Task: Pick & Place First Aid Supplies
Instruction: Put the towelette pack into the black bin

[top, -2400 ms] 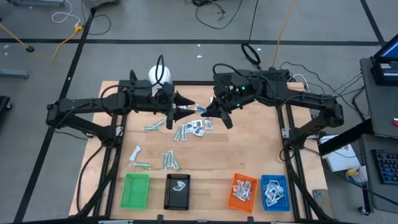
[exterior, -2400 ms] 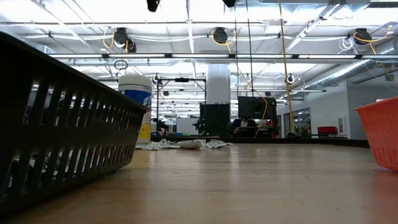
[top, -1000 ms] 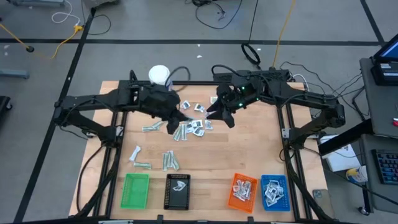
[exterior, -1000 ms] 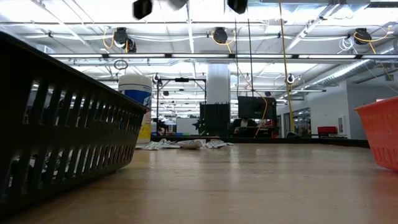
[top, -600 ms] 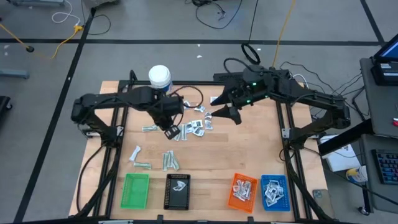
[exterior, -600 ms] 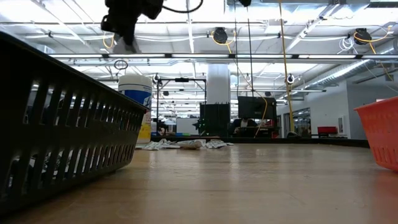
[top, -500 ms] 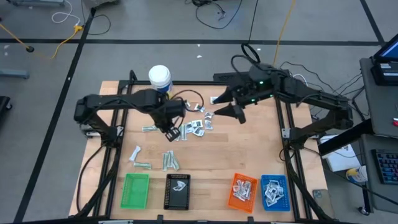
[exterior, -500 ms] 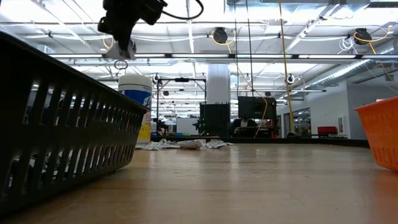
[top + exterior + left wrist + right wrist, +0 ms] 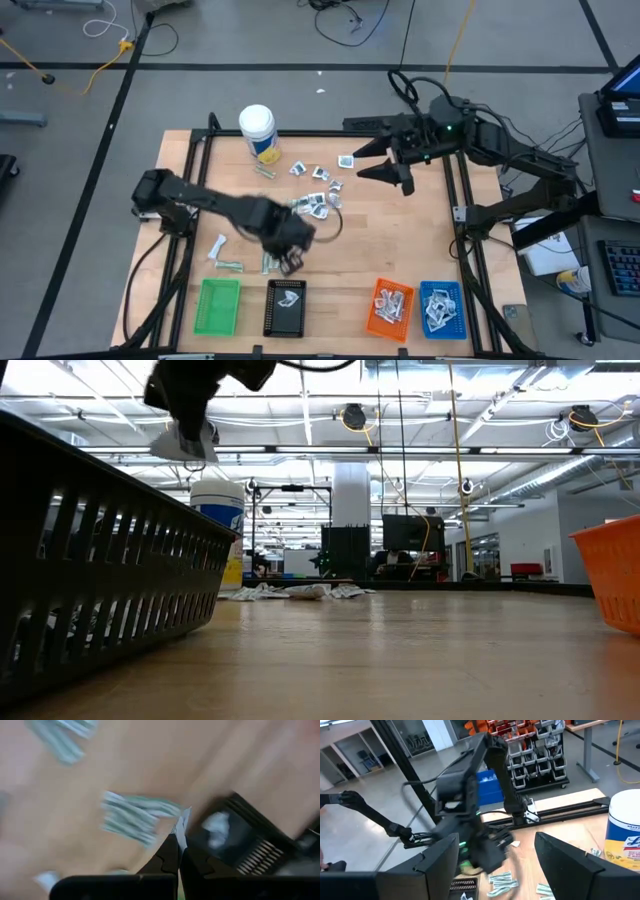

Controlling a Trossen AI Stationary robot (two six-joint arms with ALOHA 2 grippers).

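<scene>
The left end effector (image 9: pixel 178 851) is pinched tight on a small white packet (image 9: pixel 181 824), just above and beside the black tray (image 9: pixel 287 306), which lies a little ahead of it. The right end effector (image 9: pixel 392 160) hangs open far back, well away from the pile of packets (image 9: pixel 315 201) on the tabletop (image 9: pixel 420 240). The left wrist view and the low view show the pinch up close; the high view shows the tray row.

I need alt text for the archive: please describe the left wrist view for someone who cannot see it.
The left gripper is shut on a thin white packet, held above the wooden table. A black tray with a pale packet inside lies just beyond the fingertips, and grey-green wrapped strips lie beside it.
</scene>
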